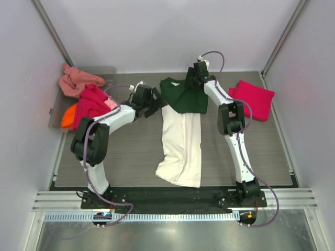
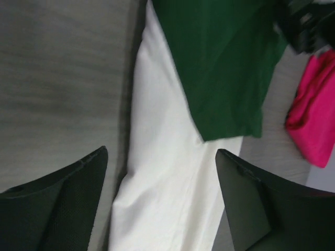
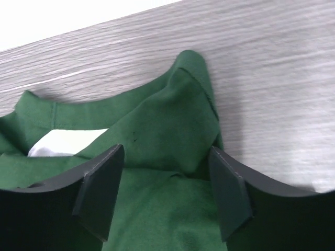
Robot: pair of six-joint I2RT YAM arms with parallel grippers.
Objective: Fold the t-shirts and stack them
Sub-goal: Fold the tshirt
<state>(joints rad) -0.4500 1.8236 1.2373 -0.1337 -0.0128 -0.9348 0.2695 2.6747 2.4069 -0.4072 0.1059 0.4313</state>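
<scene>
The cream-and-green t-shirt (image 1: 180, 141), centre frame, looks soft, light and floppy; its lower hem corners seem the best place to pinch. The left gripper (image 1: 154, 102) and right gripper (image 1: 191, 78) are both spread and empty.

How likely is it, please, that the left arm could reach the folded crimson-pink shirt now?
Probably not: the crimson-pink shirt lies far right, beyond the cream-and-green shirt and the right arm, which stands between it and the left gripper.
</scene>
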